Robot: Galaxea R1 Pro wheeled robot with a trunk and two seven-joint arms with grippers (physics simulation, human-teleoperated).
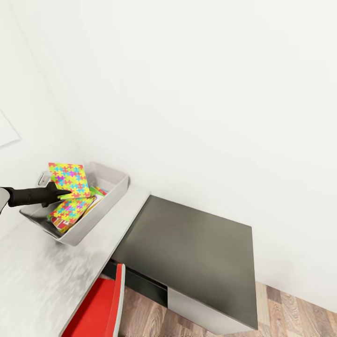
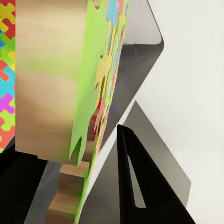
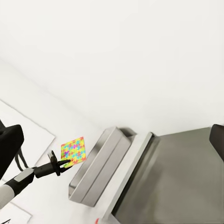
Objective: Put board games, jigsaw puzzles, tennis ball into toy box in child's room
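The light grey toy box [image 1: 112, 187] stands on the table [image 1: 37, 276] by the wall. My left gripper [image 1: 69, 193] is over it, and one jigsaw puzzle [image 1: 70, 179] stands tilted between its fingers. In the left wrist view this puzzle [image 2: 56, 84] is edge-on, and a gap shows between it and one black finger [image 2: 133, 186]. A second jigsaw puzzle [image 1: 72, 208] lies flat in the box on board games [image 1: 61, 226] that barely show. My right gripper [image 3: 114, 140] is open and high above the table. The tennis ball and the bed are out of view.
The dark grey corner section [image 1: 187, 243] of the table lies right of the toy box. A red chair [image 1: 100, 304] is tucked under the table's front edge. Wood floor [image 1: 290, 309] shows at the lower right. White walls close in behind.
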